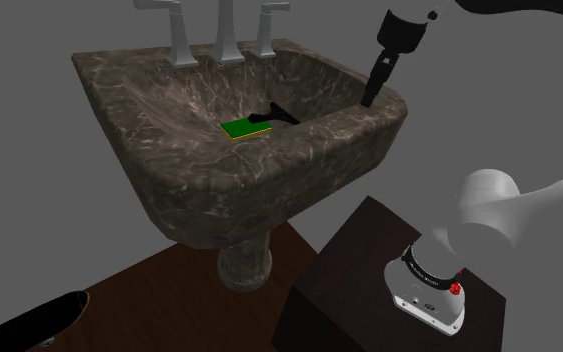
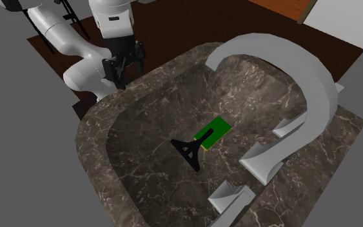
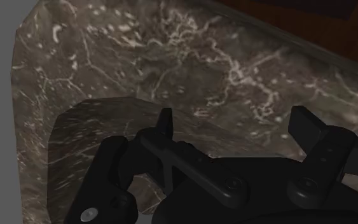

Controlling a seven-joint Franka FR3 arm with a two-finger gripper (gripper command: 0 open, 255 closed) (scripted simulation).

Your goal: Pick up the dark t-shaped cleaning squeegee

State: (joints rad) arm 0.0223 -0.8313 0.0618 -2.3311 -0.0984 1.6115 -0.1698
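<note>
Grey walls and a dark wood floor [image 1: 159, 290] surround a veined stone sink [image 1: 109, 80] on its pedestal, with a skateboard [image 1: 44, 318] lying at the shoulder view's far left. Further right, on the basin's bottom, a green sponge [image 1: 240, 128] lies flat. The black squeegee [image 1: 275, 114] lies just beside it on the right, so close that I cannot tell whether they touch. Both rest where the bowl is lowest, as loose things would. In the second exterior view the squeegee's long axis runs from its broad crossbar to a slim handle ending by the sponge. Right again, the gripper [image 1: 370, 95] hangs above the sink's rim, well apart from the squeegee. Its fingers are spread with nothing between them, likely so it can clear the rim and descend. At lower right stands the dark stand [image 1: 354, 270].
</note>
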